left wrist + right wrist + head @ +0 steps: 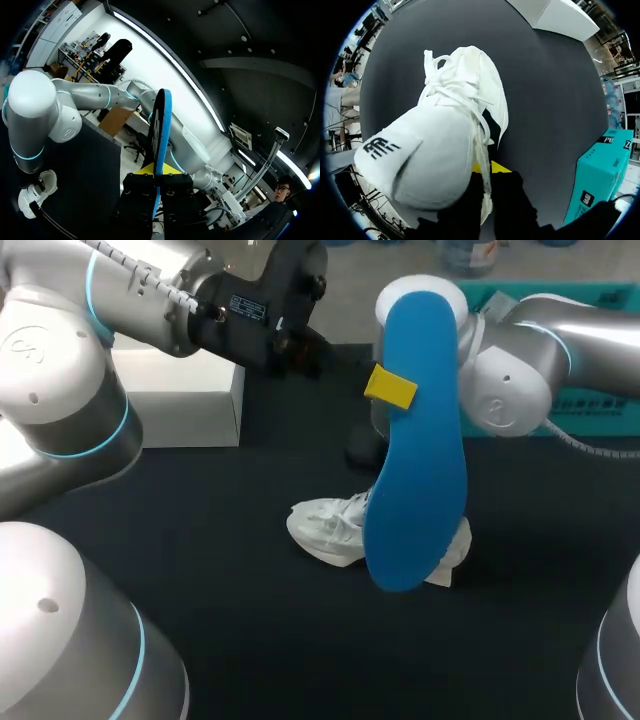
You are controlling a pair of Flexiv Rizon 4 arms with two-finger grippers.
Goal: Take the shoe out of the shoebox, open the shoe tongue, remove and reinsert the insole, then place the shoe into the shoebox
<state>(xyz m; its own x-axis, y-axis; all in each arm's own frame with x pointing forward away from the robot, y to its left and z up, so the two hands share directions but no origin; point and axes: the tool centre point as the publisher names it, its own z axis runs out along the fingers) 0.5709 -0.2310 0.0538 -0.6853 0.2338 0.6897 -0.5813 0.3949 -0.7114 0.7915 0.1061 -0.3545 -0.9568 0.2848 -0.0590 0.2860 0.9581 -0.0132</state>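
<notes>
- The white lace-up sports shoe (328, 528) rests on the black tabletop (250, 640), well apart from the teal cardboard shoebox (600, 172). I judge that taking it out is finished.
- The long blue foam insole (415, 440) is outside the shoe. It is held in the air above the shoe, so the removing step also looks done.
- The left end effector (160, 171) is clamped on the insole. The wrist view shows the insole edge-on between the two yellow tips, and it stands up and away from them.
- The right end effector (486, 167) is down at the shoe, with its yellow tips closed on an edge of the white upper near the opening. It seems to be moving the shoe.
- I cannot tell from these views whether the tongue is fully pulled open.
- What remains, in my judgement: putting the insole back inside the shoe, then placing the shoe into the teal shoebox, which stands near the far edge on the right arm's side.
</notes>
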